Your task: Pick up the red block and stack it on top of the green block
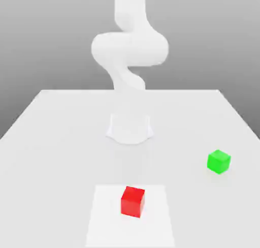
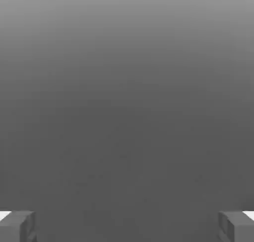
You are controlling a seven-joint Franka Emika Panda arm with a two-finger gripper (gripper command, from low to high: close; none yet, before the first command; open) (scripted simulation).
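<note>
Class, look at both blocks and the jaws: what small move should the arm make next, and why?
Probably bring the gripper down over the red block: its jaws stand wide apart with nothing between them, and that block sits alone, apart from the green block.

Arm (image 1: 129,43) cut off above.

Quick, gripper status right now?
Gripper: open, fingers spread wide, nothing between them.
</note>
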